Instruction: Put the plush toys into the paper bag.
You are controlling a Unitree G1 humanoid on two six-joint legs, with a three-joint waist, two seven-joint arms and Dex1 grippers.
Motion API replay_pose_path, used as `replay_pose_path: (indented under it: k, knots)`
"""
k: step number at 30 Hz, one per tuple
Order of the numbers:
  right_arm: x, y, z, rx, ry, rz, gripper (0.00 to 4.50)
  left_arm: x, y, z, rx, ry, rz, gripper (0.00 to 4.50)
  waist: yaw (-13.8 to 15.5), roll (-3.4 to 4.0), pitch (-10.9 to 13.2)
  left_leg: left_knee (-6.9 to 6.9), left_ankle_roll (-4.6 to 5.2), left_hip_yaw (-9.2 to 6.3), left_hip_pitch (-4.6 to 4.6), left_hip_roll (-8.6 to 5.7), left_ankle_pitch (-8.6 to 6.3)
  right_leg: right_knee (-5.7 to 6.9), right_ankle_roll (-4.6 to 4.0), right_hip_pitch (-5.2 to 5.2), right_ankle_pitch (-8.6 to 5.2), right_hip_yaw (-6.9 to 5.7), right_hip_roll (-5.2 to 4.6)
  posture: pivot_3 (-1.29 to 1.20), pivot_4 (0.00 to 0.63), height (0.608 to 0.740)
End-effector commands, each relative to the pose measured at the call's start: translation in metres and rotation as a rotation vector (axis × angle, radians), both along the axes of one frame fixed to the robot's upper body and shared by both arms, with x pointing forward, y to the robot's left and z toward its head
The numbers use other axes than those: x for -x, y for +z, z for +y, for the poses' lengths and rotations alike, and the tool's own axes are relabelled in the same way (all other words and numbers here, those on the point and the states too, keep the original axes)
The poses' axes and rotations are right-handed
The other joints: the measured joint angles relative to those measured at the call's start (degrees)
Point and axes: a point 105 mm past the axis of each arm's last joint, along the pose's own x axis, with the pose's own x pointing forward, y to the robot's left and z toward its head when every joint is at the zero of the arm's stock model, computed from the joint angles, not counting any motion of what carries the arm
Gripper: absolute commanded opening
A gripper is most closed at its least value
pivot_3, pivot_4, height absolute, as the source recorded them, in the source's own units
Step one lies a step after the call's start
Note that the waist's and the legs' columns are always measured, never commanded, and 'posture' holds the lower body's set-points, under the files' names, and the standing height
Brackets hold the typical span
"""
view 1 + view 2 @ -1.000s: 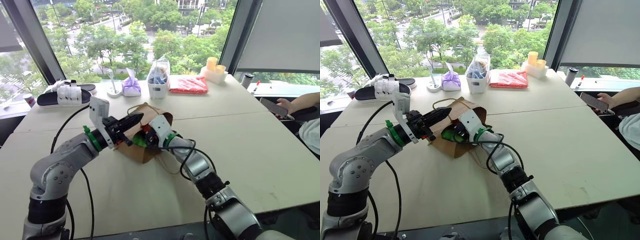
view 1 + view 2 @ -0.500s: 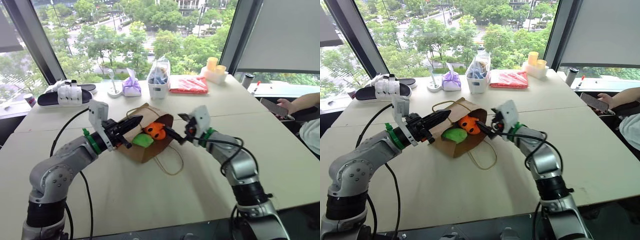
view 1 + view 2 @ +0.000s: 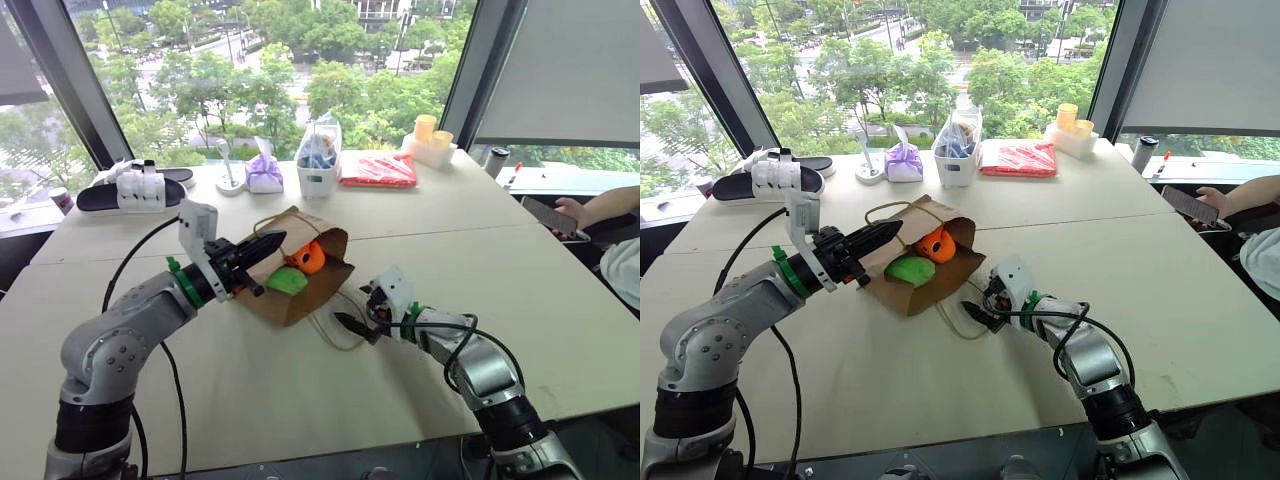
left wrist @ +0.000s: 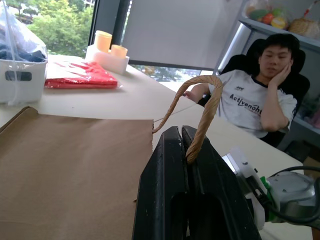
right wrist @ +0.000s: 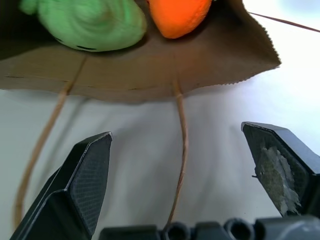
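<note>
Inside the bag point(image 3: 300, 290): orange toy point(image 3: 310, 259), green toy point(image 3: 287, 282). Left hand point(image 4: 188, 150) pinches handle point(image 4: 202, 117); right hand point(image 3: 350, 325), at 4 o'clock, spread.

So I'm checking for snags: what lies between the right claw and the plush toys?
In the right wrist view, bare tabletop, the paper bag's lower lip and its loop handle lie between the open right claw and the plush toys.
</note>
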Motion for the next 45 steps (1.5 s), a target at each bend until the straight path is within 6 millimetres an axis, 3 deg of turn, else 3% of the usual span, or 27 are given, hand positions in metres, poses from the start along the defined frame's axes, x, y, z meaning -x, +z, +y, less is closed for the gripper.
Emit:
replay_pose_path:
  k: [1, 7, 10, 13, 17, 23, 29, 32, 39, 41, 43, 45]
  knots:
    - [0.001, -0.002, 0.003, 0.009, 0.006, -0.028, 3.09, 0.006, 0.014, -0.001, 0.009, -0.007, -0.068, 0.00, 0.0, 0.00, 0.0, 0.00, 0.00, 0.00, 0.00, 0.00, 0.00, 0.00, 0.00, 0.00, 0.00, 0.00, 0.00, 0.00, 0.150, 0.740]
    - [0.001, 0.002, 0.006, -0.022, 0.021, -0.002, 0.05, 0.006, 0.015, -0.002, 0.014, -0.001, -0.074, 0.00, 0.0, 0.00, 0.0, 0.01, 0.00, 0.00, 0.00, 0.00, 0.00, 0.01, 0.00, 0.01, 0.00, 0.00, 0.00, 0.00, 0.150, 0.740]
    - [0.002, 0.014, 0.010, -0.080, 0.045, 0.009, 0.05, 0.006, 0.016, 0.001, 0.017, 0.005, -0.077, 0.00, 0.0, 0.00, 0.0, 0.01, 0.00, -0.01, 0.00, 0.00, 0.00, 0.01, 0.00, 0.01, 0.00, 0.00, 0.00, 0.00, 0.150, 0.740]
    - [0.002, 0.049, 0.015, -0.143, 0.094, -0.027, 0.05, 0.001, 0.022, 0.006, 0.034, 0.026, -0.069, 0.00, -0.1, 0.01, 0.0, 0.01, 0.00, -0.01, -0.01, 0.00, 0.00, 0.01, 0.00, 0.00, 0.00, 0.00, 0.00, 0.00, 0.150, 0.740]
    - [-0.003, 0.112, 0.016, -0.316, 0.111, -0.087, 0.05, -0.004, 0.040, 0.011, 0.123, 0.058, -0.076, 0.00, -0.1, 0.00, 0.0, 0.01, 0.00, -0.06, -0.01, 0.00, 0.00, 0.02, 0.00, -0.01, 0.01, -0.02, 0.00, 0.00, 0.150, 0.740]
    - [0.002, 0.162, 0.016, -0.429, 0.182, -0.111, 0.05, -0.004, 0.044, 0.010, 0.198, 0.064, -0.058, 0.00, 0.1, -0.01, 0.0, -0.02, 0.01, -0.11, -0.04, 0.00, -0.01, -0.02, 0.00, 0.00, 0.00, -0.08, 0.00, 0.00, 0.150, 0.740]
    - [-0.001, 0.163, 0.011, -0.425, 0.182, -0.122, 0.05, -0.005, 0.025, 0.005, 0.172, 0.084, -0.017, 0.00, 0.0, -0.01, 0.0, -0.02, 0.02, -0.06, -0.06, -0.04, -0.02, -0.02, 0.00, -0.02, 0.01, -0.07, -0.06, 0.00, 0.150, 0.740]
    - [-0.002, 0.160, 0.009, -0.418, 0.176, -0.127, 0.05, -0.004, 0.002, 0.005, 0.078, 0.100, 0.015, 0.00, -0.2, 0.00, 0.0, -0.04, 0.02, -0.04, -0.04, -0.03, -0.02, -0.01, 0.00, -0.02, 0.01, -0.06, -0.04, 0.00, 0.150, 0.740]
    - [-0.002, 0.162, 0.014, -0.439, 0.199, -0.141, 0.05, -0.001, -0.009, 0.022, 0.056, 0.141, 0.040, 0.00, -0.1, 0.00, 0.0, -0.04, 0.03, -0.03, -0.04, -0.02, -0.02, -0.01, 0.00, -0.02, 0.01, -0.05, -0.04, 0.00, 0.150, 0.740]
    - [-0.002, 0.161, 0.014, -0.438, 0.200, -0.139, 0.00, -0.002, -0.010, 0.024, 0.053, 0.153, 0.044, 0.54, -0.1, 0.00, 0.0, -0.04, 0.03, -0.05, -0.04, -0.02, -0.02, -0.01, 0.00, -0.02, 0.01, -0.06, -0.04, 0.00, 0.150, 0.740]
    - [0.000, 0.164, 0.018, -0.471, 0.231, -0.132, 0.58, -0.003, -0.006, 0.029, 0.062, 0.167, 0.044, 1.27, -0.1, 0.00, 0.0, -0.03, 0.03, -0.03, -0.05, -0.02, -0.02, -0.01, 0.00, -0.02, 0.01, -0.06, -0.04, 0.00, 0.150, 0.740]
    - [0.002, 0.167, 0.020, -0.492, 0.253, -0.133, 1.37, -0.001, -0.004, 0.032, 0.066, 0.170, 0.041, 2.28, -0.1, 0.00, 0.0, -0.03, 0.03, -0.04, -0.05, -0.02, -0.02, -0.01, 0.00, -0.02, 0.01, -0.06, -0.04, 0.00, 0.150, 0.740]
